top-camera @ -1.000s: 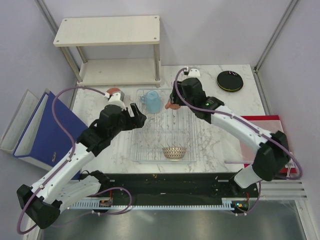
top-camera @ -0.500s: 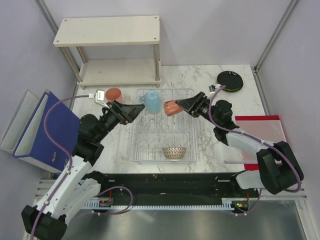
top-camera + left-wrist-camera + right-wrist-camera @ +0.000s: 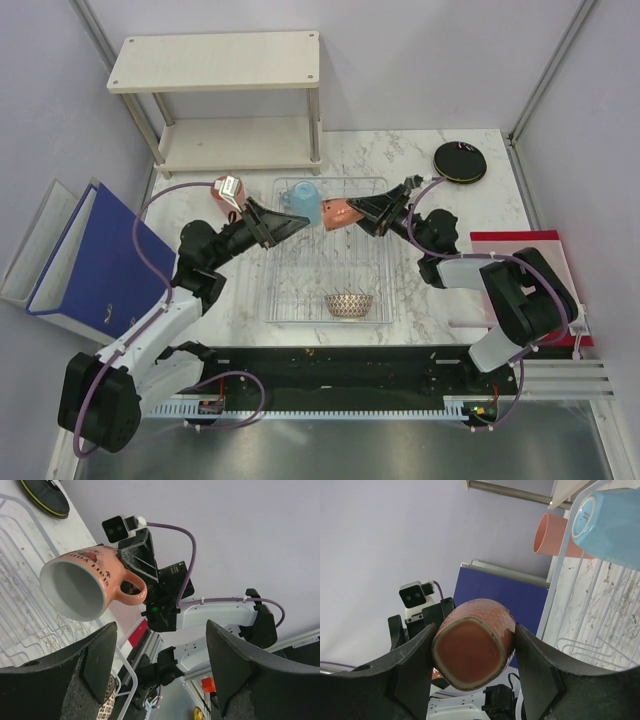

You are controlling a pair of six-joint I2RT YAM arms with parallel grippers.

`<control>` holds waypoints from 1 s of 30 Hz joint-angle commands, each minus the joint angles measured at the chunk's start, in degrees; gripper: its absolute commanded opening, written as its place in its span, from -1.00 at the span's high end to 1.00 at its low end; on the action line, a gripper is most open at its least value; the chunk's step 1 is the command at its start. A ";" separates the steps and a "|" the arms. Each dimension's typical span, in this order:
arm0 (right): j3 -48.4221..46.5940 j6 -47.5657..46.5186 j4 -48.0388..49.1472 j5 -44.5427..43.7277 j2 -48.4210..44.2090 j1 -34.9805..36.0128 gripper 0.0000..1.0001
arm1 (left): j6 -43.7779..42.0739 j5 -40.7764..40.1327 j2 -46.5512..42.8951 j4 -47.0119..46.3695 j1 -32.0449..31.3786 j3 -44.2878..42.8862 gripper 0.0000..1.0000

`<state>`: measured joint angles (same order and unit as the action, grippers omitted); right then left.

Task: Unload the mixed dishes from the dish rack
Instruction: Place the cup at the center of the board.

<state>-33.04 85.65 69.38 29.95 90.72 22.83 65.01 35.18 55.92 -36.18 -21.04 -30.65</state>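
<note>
My right gripper (image 3: 347, 213) is shut on the salmon pink cup (image 3: 337, 212) and holds it on its side above the back of the wire dish rack (image 3: 380, 265), mouth towards the left arm. The right wrist view shows the cup's base (image 3: 470, 652) between my fingers. My left gripper (image 3: 292, 225) is open and empty, pointing at the cup from a short gap; its wrist view shows the cup's mouth (image 3: 75, 590) up and left of the jaws. A light blue cup (image 3: 303, 201) stands at the rack's back left and a beige net-patterned bowl (image 3: 348, 304) at its front.
A second salmon cup (image 3: 220, 190) sits on the table left of the rack. A black plate with a lime rim (image 3: 460, 161) lies at the back right. A beige two-tier shelf (image 3: 215, 60) stands behind. A blue binder (image 3: 90, 260) is on the left, a red folder (image 3: 530, 262) on the right.
My right gripper has lifted the pink cup from the rack's back right and turned it sideways. My left gripper has risen and swung to point at the cup.
</note>
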 commanded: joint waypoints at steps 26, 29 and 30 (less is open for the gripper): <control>-6.60 -9.89 4.26 1.77 -7.92 5.47 1.00 | -3.40 -1.86 -1.78 1.20 -2.69 -2.57 -0.53; -6.51 -9.62 5.23 1.95 -8.10 6.08 1.00 | -3.32 -1.69 -1.08 1.56 -2.69 -2.31 -0.53; -6.43 -9.80 4.97 2.04 -8.27 6.43 1.00 | -3.14 -1.52 -0.82 1.38 -2.69 -2.22 -0.53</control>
<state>-37.10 76.75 69.32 30.65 84.62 28.34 64.05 34.54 54.26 -36.91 -23.66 -32.25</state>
